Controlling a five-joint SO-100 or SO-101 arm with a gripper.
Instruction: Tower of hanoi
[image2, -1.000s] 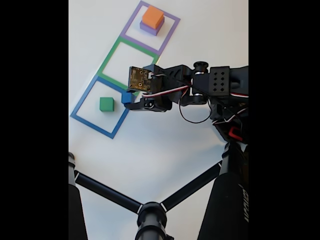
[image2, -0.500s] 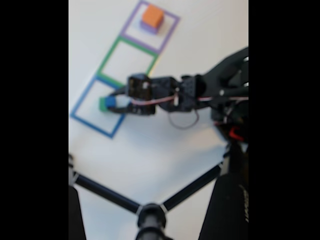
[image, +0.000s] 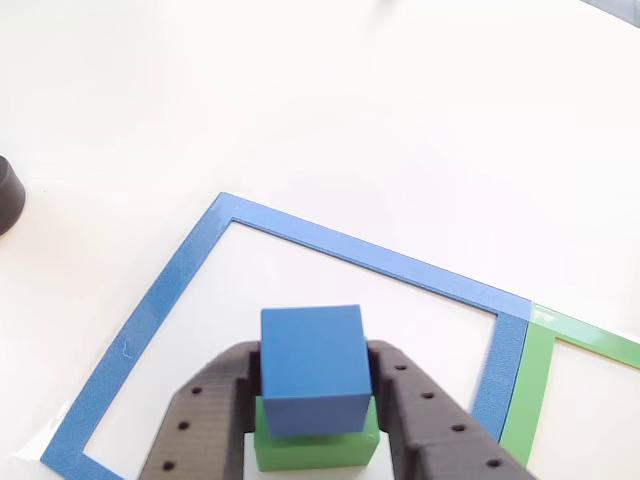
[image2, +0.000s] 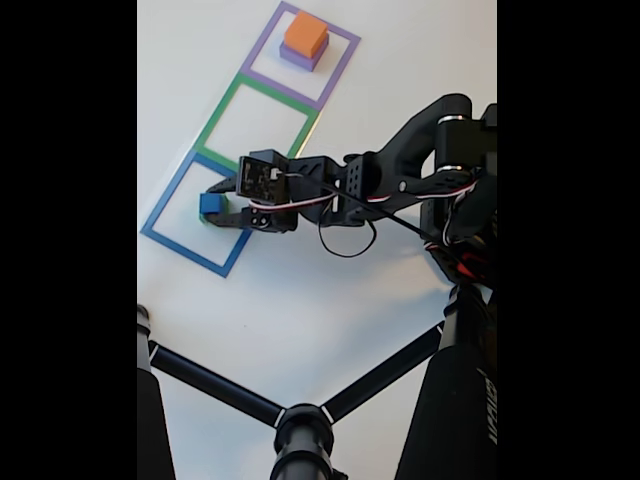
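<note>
1. I see the purple block (image2: 291, 59) far off in the purple outline (image2: 345, 62).
2. The orange block (image2: 305, 36) sits on top of it.
3. The green block (image: 315, 448) sits inside the blue outline (image: 165, 296).
4. My gripper (image: 312, 400) holds the blue cube (image: 312, 365) tight between its jaws, right on the green block.

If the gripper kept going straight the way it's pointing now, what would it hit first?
The gripper points down, holding the blue cube over the green block. The cube would likely press onto that block first; whether they already touch is unclear.
</note>
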